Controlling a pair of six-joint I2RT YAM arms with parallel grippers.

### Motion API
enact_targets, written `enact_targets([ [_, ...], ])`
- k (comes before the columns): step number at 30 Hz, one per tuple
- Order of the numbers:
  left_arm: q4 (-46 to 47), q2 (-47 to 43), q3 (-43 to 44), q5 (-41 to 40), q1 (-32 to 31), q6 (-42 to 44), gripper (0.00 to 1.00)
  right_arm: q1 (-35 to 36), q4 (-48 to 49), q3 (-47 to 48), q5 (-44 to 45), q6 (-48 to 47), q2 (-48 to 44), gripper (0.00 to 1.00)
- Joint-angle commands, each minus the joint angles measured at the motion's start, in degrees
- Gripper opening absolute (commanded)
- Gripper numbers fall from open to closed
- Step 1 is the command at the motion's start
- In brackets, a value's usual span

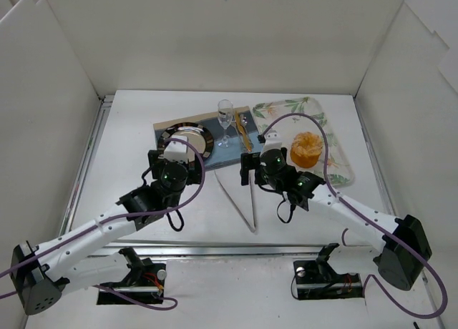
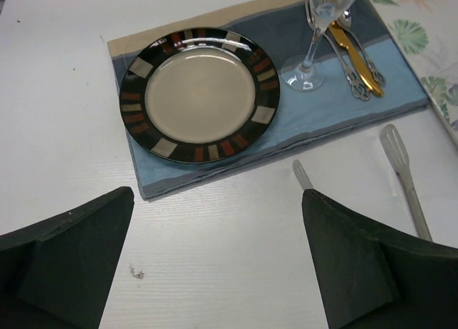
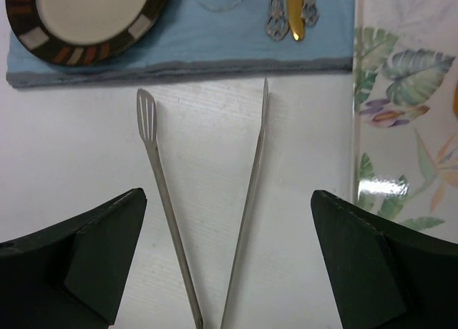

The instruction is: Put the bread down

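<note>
The bread (image 1: pixel 309 150) sits on the floral tray (image 1: pixel 340 156) at the right side of the table, a round lumpy bun with no real long axis, so it can be come at from any side. From the right wrist view only an orange sliver of it shows at the far right edge.

The right gripper (image 3: pixel 227 222) is plainly the nearer one. It hovers left of the tray with its jaws spread wide and nothing in them, and the bun lies off to its right and a little farther out. Directly under those fingers lie the metal tongs (image 3: pixel 244 200) in a V, long axis running near to far, tips toward the placemat (image 2: pixel 336 121) and the joined end back toward the arm bases. My guess is the tongs get picked up first, since the jaws straddle them.

The left gripper (image 2: pixel 218 200) hangs over bare table short of the striped plate (image 2: pixel 132 100), jaws likewise apart and empty, well away from the bun.

For room: the tray's raised rim stands between the right gripper and the bread, so a sideways reach would need to clear it. If the plate is the goal, the path leftward passes the stemmed glass (image 2: pixel 304 79) and the cutlery (image 2: pixel 358 64) on the mat, and the glass looks easy to tip. The table nearer the arms, around the tongs, has more space
</note>
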Motion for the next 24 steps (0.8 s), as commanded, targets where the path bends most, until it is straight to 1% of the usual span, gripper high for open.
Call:
enact_targets([
  [1,1.1,-4.8,1.2,-3.9,0.0,-2.8,1.0,0.5,0.1,-1.6,-5.0,3.1,0.7,0.98],
  [5,1.8,-8.0,-0.4,-3.9,0.0,-3.4,1.0,1.6,4.2,-7.9,-5.1,2.8,-0.5,0.98],
  [11,1.9,-8.5,-0.7,-3.6,0.0,-3.4,1.0,2.6,7.9,-11.9,-8.6,1.5,0.4,0.98],
  [15,1.7,-7.2,-0.2,-3.1,0.0,-3.4,1.0,4.5,8.0,-10.8,-8.1,-0.1,4.1,0.98],
  [19,1.2,-6.4,0.4,-3.0,0.0,-3.3,1.0,6.9,7.4,-8.4,-5.1,-0.9,8.9,0.98],
  [24,1.3,-6.3,0.5,-3.1,0.0,-3.1,1.0,8.8,6.4,-6.5,-1.9,-1.3,12.3,0.98],
])
